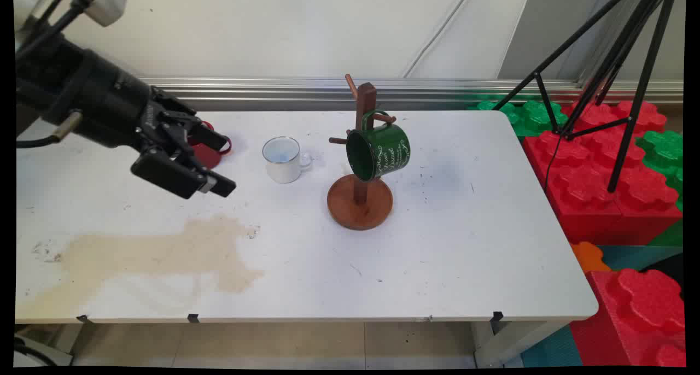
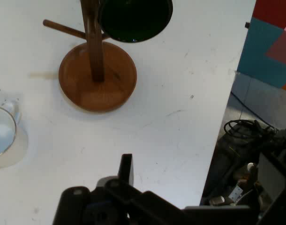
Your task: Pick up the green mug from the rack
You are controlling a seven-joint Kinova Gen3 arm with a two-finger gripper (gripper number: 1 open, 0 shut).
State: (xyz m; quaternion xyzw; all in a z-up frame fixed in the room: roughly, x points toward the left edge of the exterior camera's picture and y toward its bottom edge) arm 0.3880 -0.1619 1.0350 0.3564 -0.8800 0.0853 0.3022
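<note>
Black gripper [image 1: 219, 164] tilted well above the table's [image 1: 437, 255] left, fingers spread, empty, near red mug [image 1: 210, 153].

The place looks like a robotics lab or test room rather than a home. A plain white table [image 1: 306, 265], stained and scuffed, stands against a bare wall with an aluminium rail [image 1: 437, 88]. To the table's right stand a black tripod [image 1: 618, 63] and oversized red and green foam building blocks [image 1: 601, 162]; loose cables [image 2: 248, 129] lie on the floor beside it.
</note>
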